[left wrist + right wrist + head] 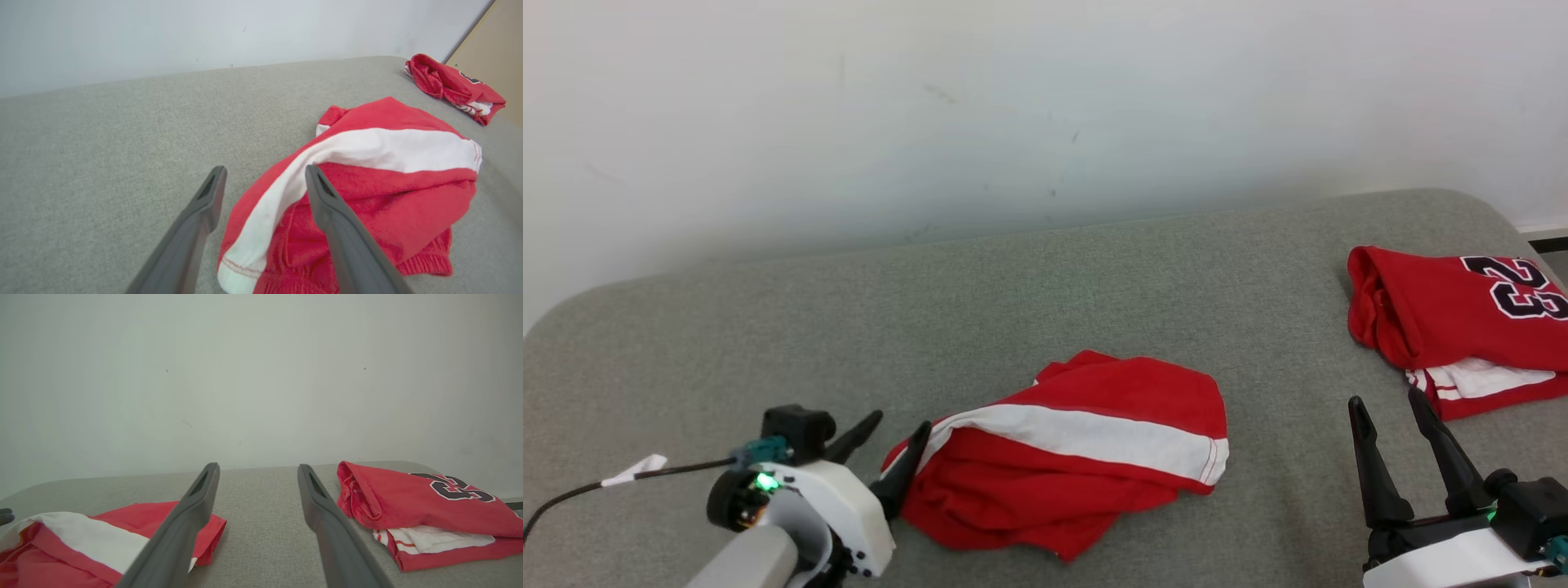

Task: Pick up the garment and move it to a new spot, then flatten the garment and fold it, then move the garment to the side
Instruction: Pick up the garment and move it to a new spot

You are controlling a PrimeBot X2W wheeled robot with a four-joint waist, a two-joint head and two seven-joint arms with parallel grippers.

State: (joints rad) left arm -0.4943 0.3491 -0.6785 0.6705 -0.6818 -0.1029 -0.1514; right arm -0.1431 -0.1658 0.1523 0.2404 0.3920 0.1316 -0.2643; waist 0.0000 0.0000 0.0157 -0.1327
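Garment [1078, 457] lies bunched mid-table [1013, 310]; L gripper [903, 420] is spread wide w/ nothing held, one finger at the garment's left edge. R gripper [1384, 398] is also wide & empty, well apart to the right. I'd judge it's early: maybe at its new spot, but flatten, fold & move aside are all left. Only writing readable is "23" on the folded jersey [1445, 310] far right; no brand.

Left claw [902, 420], right claw [1384, 396] — both agape.
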